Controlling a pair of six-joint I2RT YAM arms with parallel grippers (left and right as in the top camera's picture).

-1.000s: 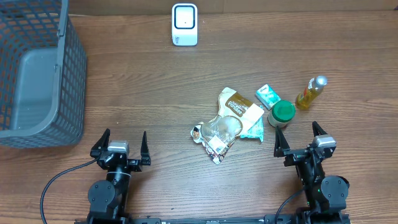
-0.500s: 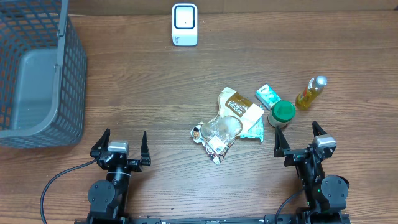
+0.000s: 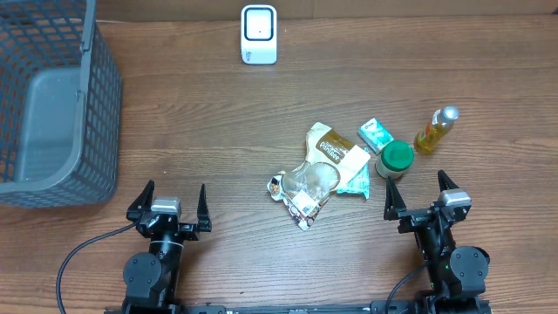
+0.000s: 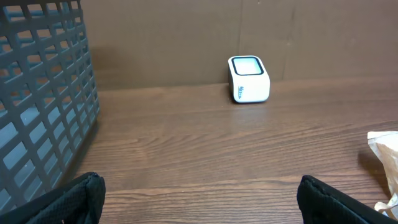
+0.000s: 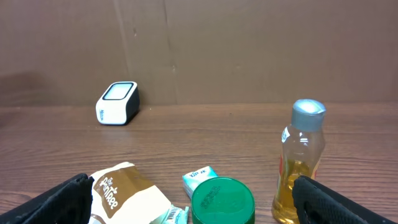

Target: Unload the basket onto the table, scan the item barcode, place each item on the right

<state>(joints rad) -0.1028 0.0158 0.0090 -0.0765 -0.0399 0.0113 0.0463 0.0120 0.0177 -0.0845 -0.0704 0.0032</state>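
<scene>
Green-lidded jar (image 3: 396,158) stands upright, just beyond the right gripper (image 3: 417,192); that and the left gripper (image 3: 173,195) gape empty.

Even, moderately bright light from above; sheen on the table (image 4: 205,137) ahead of my left fingertips (image 4: 71,199), which blur in the lower corners.

Your two arms (image 3: 153,272) are matte black w/ round joint housings. Left hand (image 3: 174,187) & right hand (image 3: 417,185) each carry two pointed black fingers (image 4: 62,202) w/ a small silver-grey block (image 3: 166,207) betw them. Thin black cable (image 3: 78,253) curves off the left arm, another by the right one
</scene>
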